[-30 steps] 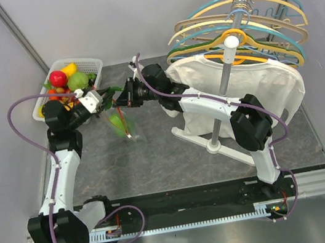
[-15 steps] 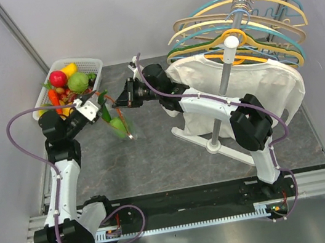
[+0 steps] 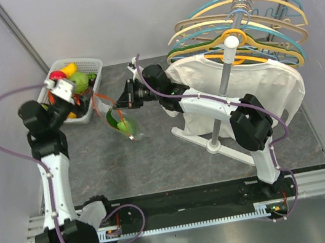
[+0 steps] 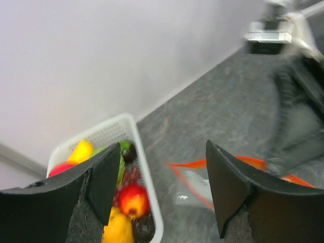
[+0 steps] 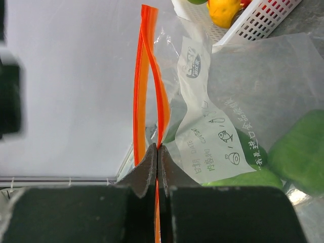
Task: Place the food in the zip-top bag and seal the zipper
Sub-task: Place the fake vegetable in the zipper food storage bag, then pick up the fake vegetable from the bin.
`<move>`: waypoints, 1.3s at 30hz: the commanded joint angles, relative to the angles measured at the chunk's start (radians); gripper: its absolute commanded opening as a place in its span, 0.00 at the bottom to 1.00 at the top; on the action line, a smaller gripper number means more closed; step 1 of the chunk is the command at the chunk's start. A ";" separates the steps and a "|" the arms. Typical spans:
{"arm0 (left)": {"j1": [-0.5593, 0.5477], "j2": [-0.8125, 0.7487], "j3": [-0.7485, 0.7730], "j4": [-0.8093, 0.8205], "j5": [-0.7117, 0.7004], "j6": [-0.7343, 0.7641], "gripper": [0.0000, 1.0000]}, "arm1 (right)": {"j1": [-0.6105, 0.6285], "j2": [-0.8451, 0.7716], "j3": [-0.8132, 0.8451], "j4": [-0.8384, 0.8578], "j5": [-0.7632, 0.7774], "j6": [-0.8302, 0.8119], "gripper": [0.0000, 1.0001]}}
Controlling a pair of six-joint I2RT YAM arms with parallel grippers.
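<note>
The left gripper hovers with its two dark fingers spread wide and nothing between them. Its arm stands nearly upright from the base and bends at the elbow, so the wrist is held nearly level over the near rim of the white lattice basket. Below and just behind the fingers, the basket holds glossy toy food: a red round piece, a yellow one and a green one partly hidden by the left finger. The right gripper is pinched flat on the zipper, its jaws meeting on the thin red-orange strip. That arm reaches long and low from its base across the table toward the left arm. From this grip the zip-top bag hangs down to the dark, mottled grey table. The bag's mouth gapes as a narrow loop above the fingertips, its two strips bowed apart. The plastic is clear and crinkly, with a printed white label, and a smooth green piece of food lies inside it below the right gripper. The bag lies between the two grippers, just in front of the left fingers.
</note>
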 commanded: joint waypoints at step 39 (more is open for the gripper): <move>0.197 1.409 1.416 -0.842 -0.581 -0.259 0.63 | -0.004 0.003 -0.004 -0.008 0.042 -0.074 0.00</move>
